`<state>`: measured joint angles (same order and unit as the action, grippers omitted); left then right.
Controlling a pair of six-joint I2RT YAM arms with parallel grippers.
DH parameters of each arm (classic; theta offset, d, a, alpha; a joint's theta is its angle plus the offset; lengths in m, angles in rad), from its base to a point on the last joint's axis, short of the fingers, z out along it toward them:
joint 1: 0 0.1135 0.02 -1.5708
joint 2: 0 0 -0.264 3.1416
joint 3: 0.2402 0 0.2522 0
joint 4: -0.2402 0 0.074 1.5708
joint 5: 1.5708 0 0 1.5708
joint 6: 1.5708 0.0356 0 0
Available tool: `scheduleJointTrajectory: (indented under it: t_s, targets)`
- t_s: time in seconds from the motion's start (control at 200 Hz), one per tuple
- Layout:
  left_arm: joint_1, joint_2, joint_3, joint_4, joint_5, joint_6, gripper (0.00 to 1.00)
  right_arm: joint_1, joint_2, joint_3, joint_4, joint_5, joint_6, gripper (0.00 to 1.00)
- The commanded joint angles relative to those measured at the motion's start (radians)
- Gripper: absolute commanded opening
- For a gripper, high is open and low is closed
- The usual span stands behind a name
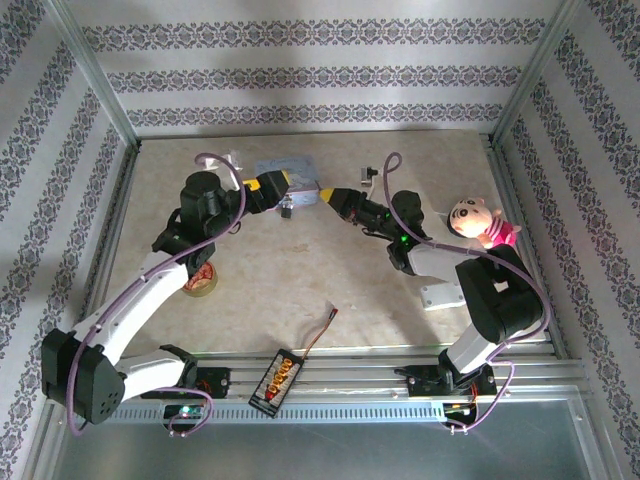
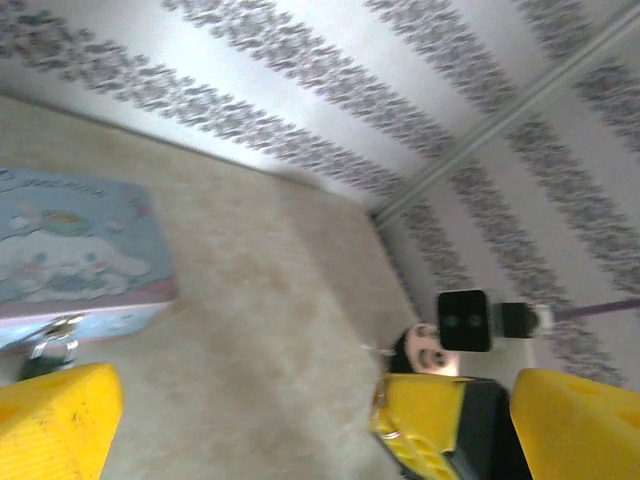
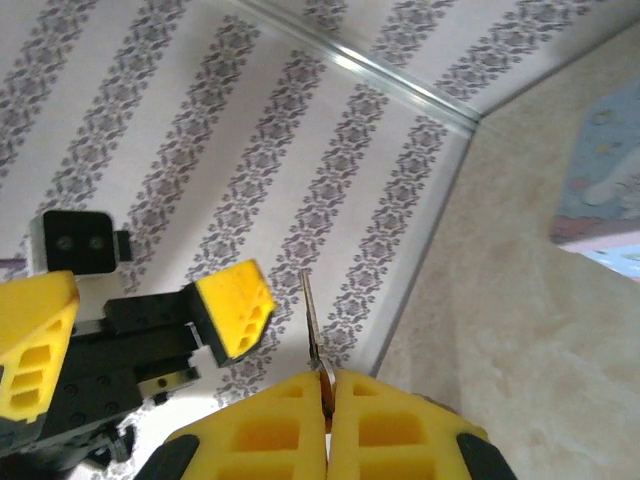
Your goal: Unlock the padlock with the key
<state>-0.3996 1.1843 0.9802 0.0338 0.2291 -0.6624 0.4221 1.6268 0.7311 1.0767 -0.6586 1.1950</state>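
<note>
At the near edge of the pale-blue cartoon tin (image 1: 285,170), on the beige table (image 1: 300,280), an entry of what is standing there:

1. The padlock (image 2: 52,338). Small, dark, with a glint of metal. It is lying right against the tin's front side. I cannot tell whether it is hooked to the tin.

2. The left gripper (image 1: 272,184). It is hovering just left of the padlock, high over the table. Its yellow fingers (image 2: 55,415) are spread wide and are gripping nothing. The lock is sitting just beyond one fingertip, not between the two.

3. The right gripper (image 1: 330,196). It is pointing in from the tin's right. Its fingers (image 3: 385,430) are pressed together and are pinching the key (image 3: 309,315), whose thin blade is sticking out past the tips.

4. Bystanders. A plush doll (image 1: 480,222) is sitting well right of the tin. A tape roll (image 1: 203,280) is lying well in front of it, to the left.

Step in hand, as I judge it: the key is secured and the lock is waiting to be steadied.

Next move, as I judge it: the open fingers need to close on the lock body and turn its keyway toward the right arm, so the blade can be lined up squarely. The keyhole is too small to make out.
</note>
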Motion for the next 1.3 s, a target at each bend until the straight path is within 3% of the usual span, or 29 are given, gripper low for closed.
scheduleJointTrajectory:
  t_s: [0.0, 0.19, 0.285, 0.385, 0.51, 0.61, 0.864, 1.299]
  targets:
    - [-0.066, 0.047, 0.085, -0.247, -0.189, 0.151, 0.99, -0.014, -0.024, -0.032, -0.054, 0.027, -0.021, 0.0]
    - [-0.169, 0.217, 0.184, -0.396, -0.35, 0.206, 0.98, -0.028, -0.128, -0.062, -0.322, 0.087, -0.151, 0.0]
    - [-0.2, 0.321, 0.239, -0.458, -0.432, 0.221, 0.98, -0.028, -0.22, -0.05, -0.59, 0.168, -0.267, 0.0]
    - [-0.205, 0.419, 0.266, -0.47, -0.483, 0.205, 0.94, -0.027, -0.319, -0.033, -0.824, 0.277, -0.378, 0.0]
    - [-0.202, 0.52, 0.308, -0.465, -0.523, 0.198, 0.93, -0.034, -0.421, -0.04, -0.971, 0.372, -0.439, 0.0]
    - [-0.194, 0.611, 0.364, -0.467, -0.539, 0.202, 0.92, -0.037, -0.465, -0.054, -1.017, 0.408, -0.455, 0.0]
    - [-0.152, 0.839, 0.538, -0.498, -0.506, 0.209, 0.77, -0.039, -0.509, -0.071, -1.058, 0.451, -0.457, 0.0]
    - [-0.076, 0.959, 0.553, -0.39, -0.448, 0.198, 0.64, -0.042, -0.531, -0.082, -1.061, 0.53, -0.453, 0.0]
